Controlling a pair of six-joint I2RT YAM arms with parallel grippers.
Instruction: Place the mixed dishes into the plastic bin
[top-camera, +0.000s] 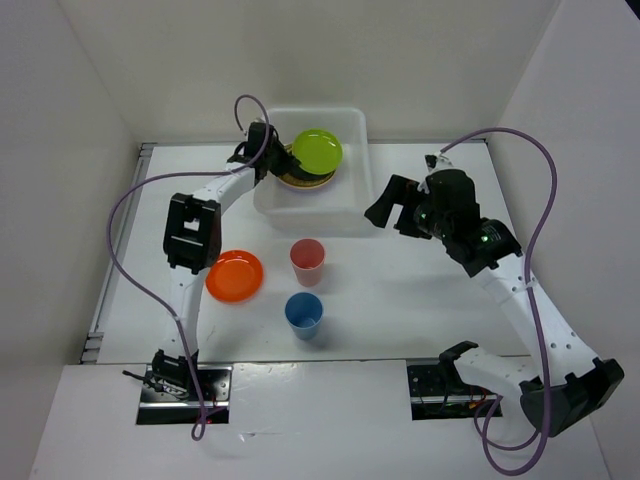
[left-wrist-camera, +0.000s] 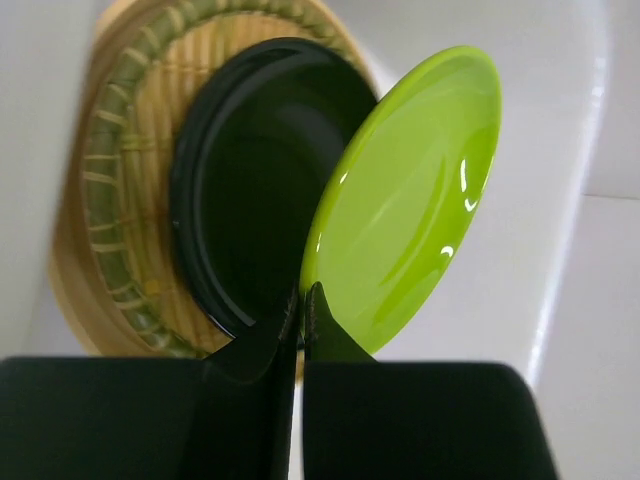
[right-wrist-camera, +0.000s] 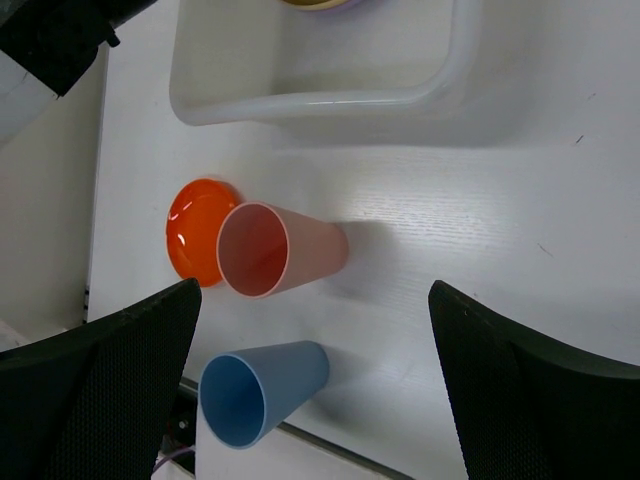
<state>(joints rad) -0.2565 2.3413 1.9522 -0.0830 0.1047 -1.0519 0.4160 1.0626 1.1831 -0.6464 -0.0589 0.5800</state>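
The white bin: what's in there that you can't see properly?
- Left wrist view: the black plate hides the middle of the bamboo plate. The left jaws, shut on the lime green plate, block the bamboo plate's lower edge.
- Top view: the lime green plate covers most of that stack.
- Right wrist view: the picture's top edge cuts off most of the bin, so only a sliver of the stack shows.

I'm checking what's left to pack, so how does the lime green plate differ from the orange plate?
The lime green plate is pinched at its rim by the left gripper; the orange plate is untouched. The green one hangs tilted over the plastic bin; the orange one lies flat on the table outside it. Both are small round plates.
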